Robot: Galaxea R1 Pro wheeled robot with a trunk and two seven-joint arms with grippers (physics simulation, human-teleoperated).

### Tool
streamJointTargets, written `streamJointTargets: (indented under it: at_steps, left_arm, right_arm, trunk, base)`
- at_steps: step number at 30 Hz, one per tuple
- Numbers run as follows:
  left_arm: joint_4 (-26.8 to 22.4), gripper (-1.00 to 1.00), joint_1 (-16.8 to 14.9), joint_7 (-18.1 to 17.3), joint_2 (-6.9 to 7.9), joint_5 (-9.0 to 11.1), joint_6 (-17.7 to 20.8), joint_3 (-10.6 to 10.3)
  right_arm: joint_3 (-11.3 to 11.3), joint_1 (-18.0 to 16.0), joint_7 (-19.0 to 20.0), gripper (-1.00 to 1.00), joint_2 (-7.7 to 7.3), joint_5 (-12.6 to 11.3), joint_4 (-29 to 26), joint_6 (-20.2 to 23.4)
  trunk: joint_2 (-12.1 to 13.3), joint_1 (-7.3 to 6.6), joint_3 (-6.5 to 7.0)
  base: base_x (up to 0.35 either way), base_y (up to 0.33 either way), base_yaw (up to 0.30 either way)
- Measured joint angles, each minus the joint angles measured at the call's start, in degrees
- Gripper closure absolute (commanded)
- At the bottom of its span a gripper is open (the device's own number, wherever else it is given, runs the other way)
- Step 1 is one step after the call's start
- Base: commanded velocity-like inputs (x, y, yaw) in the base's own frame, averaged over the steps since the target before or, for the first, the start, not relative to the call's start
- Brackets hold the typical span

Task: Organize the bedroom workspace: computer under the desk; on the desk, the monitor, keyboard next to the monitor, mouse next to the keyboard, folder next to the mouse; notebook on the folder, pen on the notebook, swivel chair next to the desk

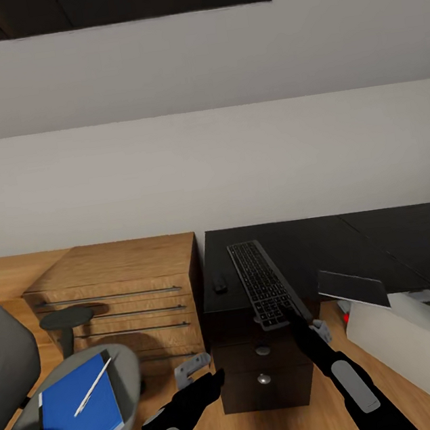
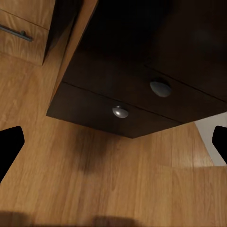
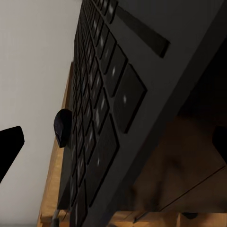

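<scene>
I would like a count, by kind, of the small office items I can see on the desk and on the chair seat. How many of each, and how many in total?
Keyboard: 1, on the desk
Mouse: 1, on the desk beside the keyboard
Folder: 1, on the swivel chair
Pen: 1, lying on the folder
Total: 4

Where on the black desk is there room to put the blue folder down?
The desk top is bare to the right of the keyboard, back toward the wall and along its right wing. The left end is crowded: the mouse sits between the keyboard and the desk's left edge. The folder lies on the swivel chair with the pen on it.
</scene>
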Motion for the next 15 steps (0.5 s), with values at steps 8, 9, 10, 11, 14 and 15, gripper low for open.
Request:
streamJointTargets:
  at_steps: [8,9,10,11,14,15]
  left_arm:
    - [0.0,-1.0,0.0,0.0,0.0,0.0,0.0,0.0]
    - [0.0,-1.0,0.0,0.0,0.0,0.1,0.0,0.0]
    - [0.0,-1.0,0.0,0.0,0.0,0.1,0.0,0.0]
    - [0.0,-1.0,0.0,0.0,0.0,0.1,0.0,0.0]
    - [0.0,-1.0,0.0,0.0,-0.04,0.1,0.0,0.0]
    - [0.1,-1.0,0.0,0.0,-0.06,0.1,0.0,0.0]
  right_arm:
    - [0.2,0.0,-2.0,1.0,0.0,0.1,-0.1,0.2]
    - [0.3,0.0,-2.8,1.0,0.01,-0.3,-0.3,0.2]
    - [0.3,0.0,-3.4,1.0,0.01,-0.1,-0.3,0.2]
    - [0.3,0.0,-3.6,1.0,0.0,0.0,-0.3,0.1]
    - [0.3,0.0,-3.8,1.0,0.0,-0.1,-0.3,0.0]
    - [0.3,0.0,-3.7,1.0,0.0,-0.4,-0.4,0.1]
  trunk:
    - [0.0,0.0,0.0]
    - [0.0,0.0,0.01]
    - [0.0,0.0,0.01]
    - [0.0,0.0,0.0]
    - [0.0,0.0,0.01]
    - [0.0,0.0,0.01]
  base:
    - [0.003,0.001,0.0]
    - [0.0,0.0,0.0]
    - [0.0,0.0,0.0]
    - [0.0,0.0,0.0]
    - [0.0,0.0,0.0]
    - [0.0,0.0,0.0]
